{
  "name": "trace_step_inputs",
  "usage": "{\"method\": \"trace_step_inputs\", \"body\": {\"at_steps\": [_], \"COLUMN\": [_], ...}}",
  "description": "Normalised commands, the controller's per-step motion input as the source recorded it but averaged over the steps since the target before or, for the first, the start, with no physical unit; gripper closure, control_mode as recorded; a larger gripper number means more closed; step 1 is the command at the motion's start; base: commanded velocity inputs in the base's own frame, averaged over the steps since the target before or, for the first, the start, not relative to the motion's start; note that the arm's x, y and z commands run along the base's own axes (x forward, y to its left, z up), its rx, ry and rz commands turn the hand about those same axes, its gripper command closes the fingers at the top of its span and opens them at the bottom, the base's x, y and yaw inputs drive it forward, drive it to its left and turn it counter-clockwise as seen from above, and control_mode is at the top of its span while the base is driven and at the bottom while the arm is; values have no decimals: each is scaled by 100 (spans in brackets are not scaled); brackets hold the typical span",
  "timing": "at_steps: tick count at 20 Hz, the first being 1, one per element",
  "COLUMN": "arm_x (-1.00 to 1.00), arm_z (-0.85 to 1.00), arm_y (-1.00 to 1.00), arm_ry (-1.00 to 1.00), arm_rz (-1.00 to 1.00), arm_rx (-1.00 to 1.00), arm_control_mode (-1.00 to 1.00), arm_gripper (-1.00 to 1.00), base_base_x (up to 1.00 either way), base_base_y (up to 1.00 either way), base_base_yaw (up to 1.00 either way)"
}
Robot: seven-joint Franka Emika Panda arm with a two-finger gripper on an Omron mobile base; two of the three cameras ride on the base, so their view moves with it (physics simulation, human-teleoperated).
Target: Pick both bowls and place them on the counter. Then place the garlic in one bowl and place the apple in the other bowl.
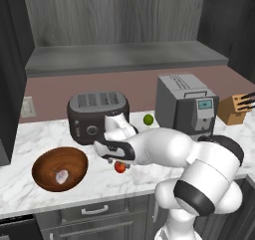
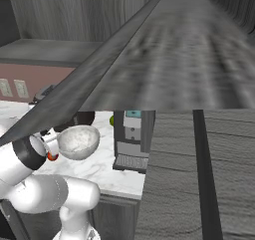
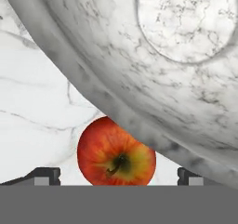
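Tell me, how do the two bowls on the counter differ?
The wooden bowl is glossy reddish-brown; the marbled bowl is white with grey veins. The wooden bowl holds the garlic; the marbled bowl looks empty, with the apple lying on the counter beside it. Both are wide and round, but only the wooden one is upright.

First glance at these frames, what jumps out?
The red apple lies on the marble counter, between the open gripper's fingertips and close beside the white marbled bowl. At the counter's left, the brown wooden bowl already holds the garlic.
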Motion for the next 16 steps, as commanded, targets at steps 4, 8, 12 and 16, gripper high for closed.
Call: {"method": "trace_step_inputs", "body": {"at_steps": [4,8,12,16], "arm_x": [7,-15,-25,-8], "arm_z": [-17,-15,-3,-2], "arm_y": [0,-2,-4,-9], "arm_ry": [0,0,0,0], "arm_rz": [0,-5,-7,-11], "arm_rx": [-1,0,0,-1], "arm_control_mode": [-100,-100,-100,-100], "arm_gripper": [-100,-100,-100,-100], "base_base_x": [0,0,0,0], "base_base_y": [0,0,0,0], "base_base_yaw": [0,0,0,0]}}
